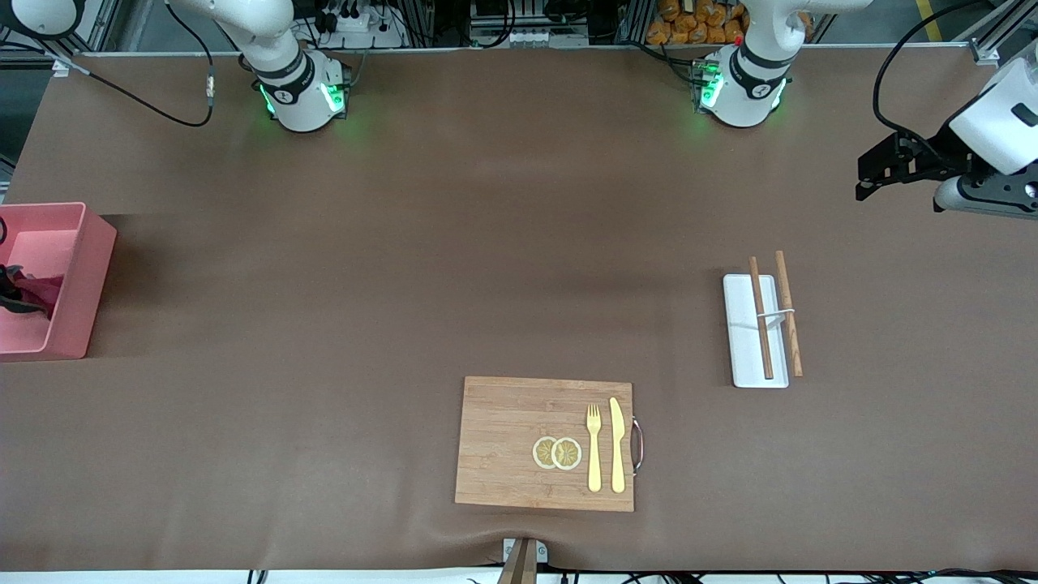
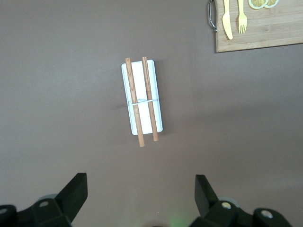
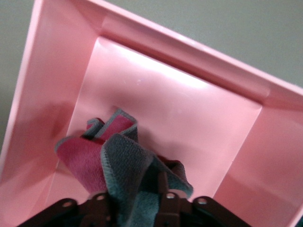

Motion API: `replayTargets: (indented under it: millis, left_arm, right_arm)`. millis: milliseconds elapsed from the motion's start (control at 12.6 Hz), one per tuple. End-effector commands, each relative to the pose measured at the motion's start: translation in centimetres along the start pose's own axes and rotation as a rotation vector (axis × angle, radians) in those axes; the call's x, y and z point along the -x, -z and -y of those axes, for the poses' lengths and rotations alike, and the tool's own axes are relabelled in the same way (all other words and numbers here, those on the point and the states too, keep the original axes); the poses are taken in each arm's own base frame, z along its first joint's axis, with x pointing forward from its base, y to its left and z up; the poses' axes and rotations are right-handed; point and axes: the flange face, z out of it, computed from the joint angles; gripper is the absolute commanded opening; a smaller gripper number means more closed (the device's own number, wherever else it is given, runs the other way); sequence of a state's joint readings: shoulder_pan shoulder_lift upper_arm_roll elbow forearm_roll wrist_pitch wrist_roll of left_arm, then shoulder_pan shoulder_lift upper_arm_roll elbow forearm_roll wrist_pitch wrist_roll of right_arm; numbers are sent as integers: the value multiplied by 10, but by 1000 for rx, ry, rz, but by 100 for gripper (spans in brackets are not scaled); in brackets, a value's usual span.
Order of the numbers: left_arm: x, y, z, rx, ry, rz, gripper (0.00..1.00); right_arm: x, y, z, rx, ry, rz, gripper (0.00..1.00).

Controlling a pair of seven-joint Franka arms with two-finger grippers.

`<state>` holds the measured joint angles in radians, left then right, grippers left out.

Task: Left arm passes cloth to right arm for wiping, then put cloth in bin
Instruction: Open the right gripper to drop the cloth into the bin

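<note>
1. The pink bin (image 1: 81, 268) (image 3: 189, 113) sits on the brown bench (image 1: 405, 284) at the right arm's end.
2. The cloth (image 1: 36, 290) (image 3: 118, 161) is inside the bin. It is bunched up, and both its grey face and its pink face show. Its top runs right up into the right gripper.
3. The right gripper (image 1: 10, 292) (image 3: 137, 203) is down in the bin, right over the cloth and touching it. I cannot tell if it is gripping the cloth or has let go.
4. A wooden cutting board (image 1: 503, 446) (image 2: 265, 33) lies near the middle of the bench, close to the front camera. It has a small metal handle on one end.
5. On the board are two lemon slices (image 1: 557, 453) (image 2: 263, 4) that touch each other. Beside them lie a yellow fork (image 1: 594, 446) (image 2: 242, 19) and a yellow knife (image 1: 618, 444) (image 2: 227, 21), side by side.
6. A flat white tray (image 1: 742, 341) (image 2: 139, 94) lies toward the left arm's end, farther from the front camera than the board.
7. Two wooden chopsticks (image 1: 762, 320) (image 2: 133, 101) lie along the tray. A thin white band joins them, and their ends stick out past the tray's rim.
8. The left gripper (image 1: 872, 174) (image 2: 139, 194) hangs in the air over bare bench at the left arm's end. Its two fingers (image 2: 73, 194) are wide apart with nothing between them. This arm waits.
</note>
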<state>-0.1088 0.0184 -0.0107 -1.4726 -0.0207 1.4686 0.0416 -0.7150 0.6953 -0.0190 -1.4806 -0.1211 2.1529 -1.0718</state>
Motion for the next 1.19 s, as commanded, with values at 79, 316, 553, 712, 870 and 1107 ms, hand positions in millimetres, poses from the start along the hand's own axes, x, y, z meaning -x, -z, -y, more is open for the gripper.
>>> replayTargets:
  millis: [79, 316, 553, 712, 870, 1107]
  left_arm:
    - [2, 4, -1, -30, -3, -10, 100]
    - [2, 3, -2, -30, -3, -9, 100]
    - [2, 3, -3, -29, -3, -7, 100]
    - [2, 2, -1, -29, 0, -6, 100]
    - [2, 2, 1, -29, 3, -4, 100]
    - [2, 2, 1, -29, 3, -4, 100]
  right_arm:
    - [-5, 54, -4, -2, 52, -49, 100]
    - [-45, 134, 41, -82, 26, 32, 100]
    - [-79, 184, 102, -149, -143, 137, 100]
    - [-114, 192, 146, -180, -202, 198, 100]
    - [-148, 200, 192, -175, -275, 234, 100]
    - [-189, 212, 259, -217, -422, 227, 100]
